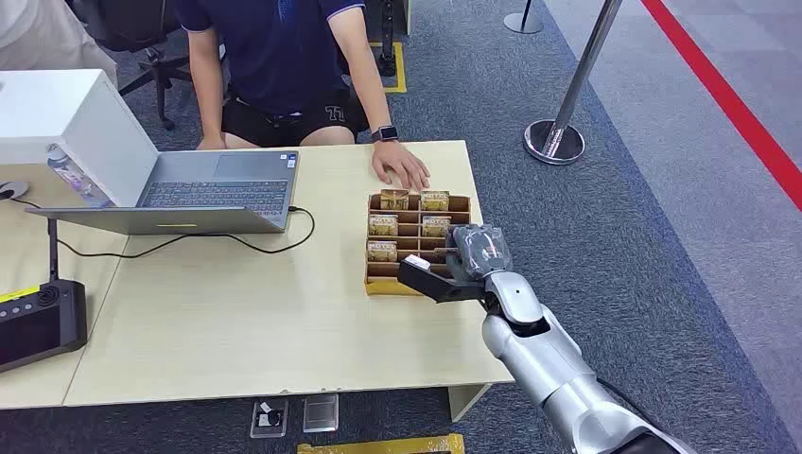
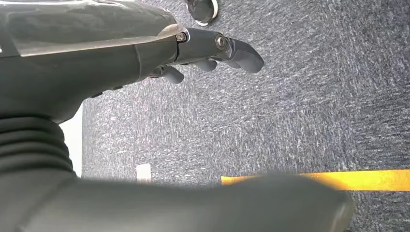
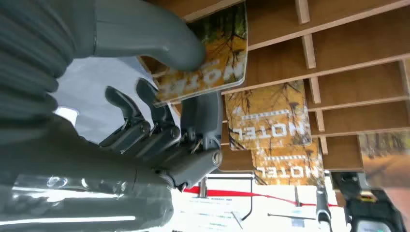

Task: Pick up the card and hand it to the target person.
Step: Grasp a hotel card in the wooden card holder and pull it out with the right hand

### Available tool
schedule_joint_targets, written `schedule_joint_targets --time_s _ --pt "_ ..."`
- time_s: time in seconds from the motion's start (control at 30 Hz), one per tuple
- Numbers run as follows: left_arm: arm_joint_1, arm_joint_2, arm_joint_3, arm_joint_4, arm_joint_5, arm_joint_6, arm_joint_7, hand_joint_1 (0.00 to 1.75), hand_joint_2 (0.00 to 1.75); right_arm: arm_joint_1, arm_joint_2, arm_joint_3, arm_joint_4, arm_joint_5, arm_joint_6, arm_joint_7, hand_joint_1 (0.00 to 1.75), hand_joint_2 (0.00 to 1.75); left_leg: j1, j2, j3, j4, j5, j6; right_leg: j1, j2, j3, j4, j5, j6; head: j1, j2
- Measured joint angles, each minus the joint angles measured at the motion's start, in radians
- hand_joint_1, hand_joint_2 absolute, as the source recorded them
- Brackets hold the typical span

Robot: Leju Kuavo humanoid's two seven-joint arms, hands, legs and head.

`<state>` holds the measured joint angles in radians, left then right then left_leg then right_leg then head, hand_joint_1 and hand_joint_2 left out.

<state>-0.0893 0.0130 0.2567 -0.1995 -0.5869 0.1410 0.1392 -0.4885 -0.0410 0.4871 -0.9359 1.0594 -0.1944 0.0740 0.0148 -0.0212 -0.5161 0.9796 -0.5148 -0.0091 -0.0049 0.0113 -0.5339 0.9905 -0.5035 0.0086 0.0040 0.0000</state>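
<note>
Right robot hand (image 3: 159,121) pinching card (image 3: 208,63)

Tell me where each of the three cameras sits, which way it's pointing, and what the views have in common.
Head view: high on the body, looking forward and down at the table, the wooden card rack and a seated person; the right hand reaches in from below.
Left wrist view: behind the left hand, facing grey carpet with a yellow stripe.
Right wrist view: behind the right hand, close on the rack, thumb pressing a hotel card.
Shared: head and right wrist views both show the rack and right hand.
</note>
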Motion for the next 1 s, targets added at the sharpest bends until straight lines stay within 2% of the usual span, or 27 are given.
schedule_joint_targets --time_s 0.67,1.0 --pt "0.000 0.000 0.019 0.000 -0.012 0.010 -0.011 0.00 1.75 0.001 0.007 0.000 0.000 0.001 -0.008 -0.005 1.61 1.75 0.000 0.000 0.000 0.000 0.000 0.000 0.000 0.000 0.000 0.000 0.000 0.000 0.000 0.000" --pt "0.001 0.000 0.023 0.000 -0.012 0.007 -0.012 0.00 1.75 0.017 0.005 -0.001 -0.070 0.006 -0.007 -0.005 1.61 1.75 0.000 0.000 -0.001 0.000 0.000 0.000 0.000 0.000 0.000 0.000 0.000 0.000 0.000 0.000"
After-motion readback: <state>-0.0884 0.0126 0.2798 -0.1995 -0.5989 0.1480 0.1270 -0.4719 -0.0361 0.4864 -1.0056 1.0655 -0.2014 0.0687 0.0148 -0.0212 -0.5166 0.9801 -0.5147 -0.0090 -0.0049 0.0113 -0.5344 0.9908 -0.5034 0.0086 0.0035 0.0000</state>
